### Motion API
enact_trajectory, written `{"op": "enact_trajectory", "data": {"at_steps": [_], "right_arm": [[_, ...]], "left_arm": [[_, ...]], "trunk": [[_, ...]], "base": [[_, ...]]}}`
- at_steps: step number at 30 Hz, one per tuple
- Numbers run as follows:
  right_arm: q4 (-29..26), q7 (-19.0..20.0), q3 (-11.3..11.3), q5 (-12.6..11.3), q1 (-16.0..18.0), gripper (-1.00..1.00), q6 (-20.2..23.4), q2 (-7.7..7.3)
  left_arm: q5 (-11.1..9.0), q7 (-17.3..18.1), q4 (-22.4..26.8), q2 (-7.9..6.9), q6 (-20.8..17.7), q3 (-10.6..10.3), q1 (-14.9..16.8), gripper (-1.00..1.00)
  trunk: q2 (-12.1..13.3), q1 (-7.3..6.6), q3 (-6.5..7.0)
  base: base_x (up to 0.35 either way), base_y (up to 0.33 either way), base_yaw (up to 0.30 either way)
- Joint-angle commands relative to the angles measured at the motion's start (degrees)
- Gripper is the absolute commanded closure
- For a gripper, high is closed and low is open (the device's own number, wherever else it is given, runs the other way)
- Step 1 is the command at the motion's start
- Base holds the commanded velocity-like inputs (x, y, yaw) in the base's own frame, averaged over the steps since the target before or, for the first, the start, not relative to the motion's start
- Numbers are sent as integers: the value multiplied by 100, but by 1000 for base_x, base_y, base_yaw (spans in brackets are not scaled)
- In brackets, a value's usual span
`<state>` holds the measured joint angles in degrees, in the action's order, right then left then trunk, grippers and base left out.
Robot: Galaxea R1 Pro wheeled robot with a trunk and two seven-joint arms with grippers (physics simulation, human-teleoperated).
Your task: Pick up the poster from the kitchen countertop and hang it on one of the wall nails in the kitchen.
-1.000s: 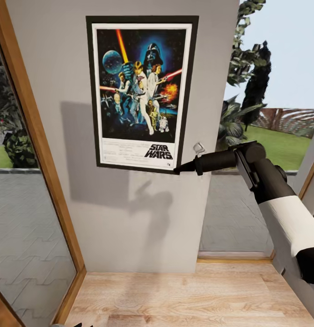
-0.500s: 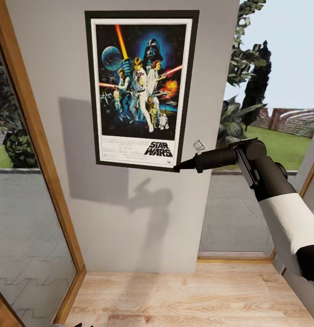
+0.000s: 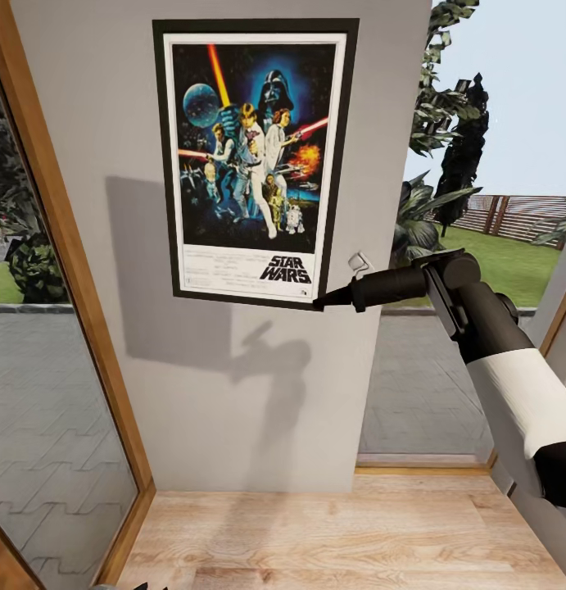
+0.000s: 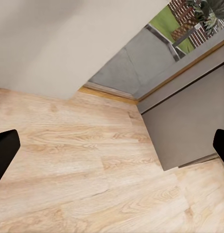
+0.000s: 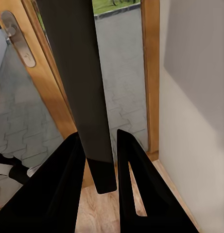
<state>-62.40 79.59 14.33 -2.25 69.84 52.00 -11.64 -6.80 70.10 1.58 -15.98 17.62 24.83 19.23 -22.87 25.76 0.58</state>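
Against the wall (image 3: 94, 98), right gripper (image 3: 319, 306) jaws clamp the poster (image 3: 254, 160) corner; left jaws apart.

A pale wood floor (image 3: 340, 533) meets a grey wall (image 3: 86, 98), flanked by wood-framed glass doors (image 3: 45, 393) facing paving (image 3: 422, 393) and lawn (image 3: 512, 262).

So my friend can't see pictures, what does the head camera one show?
A Star Wars poster sits upright against a pale-grey wall, with the robot's right gripper pinching its bottom right corner. Glass doors with wooden frames stand on both sides, showing a garden outside, and a light wooden floor lies below.
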Motion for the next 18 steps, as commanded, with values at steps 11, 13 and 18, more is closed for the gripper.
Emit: {"op": "enact_trajectory", "data": {"at_steps": [11,13,18], "right_arm": [[0,3,8,-29,3,100,64,-5],[0,3,8,-29,3,100,64,-5],[-4,9,8,-30,3,100,59,-5]], "left_arm": [[-58,12,-7,-2,28,-49,2,-100],[-58,12,-5,-3,25,-49,2,-100],[-58,12,-7,-3,27,-49,2,-100]], "trunk": [[-5,2,-3],[-5,2,-3],[-5,2,-3]], "base": [[0,0,0],[0,0,0],[0,0,0]]}}
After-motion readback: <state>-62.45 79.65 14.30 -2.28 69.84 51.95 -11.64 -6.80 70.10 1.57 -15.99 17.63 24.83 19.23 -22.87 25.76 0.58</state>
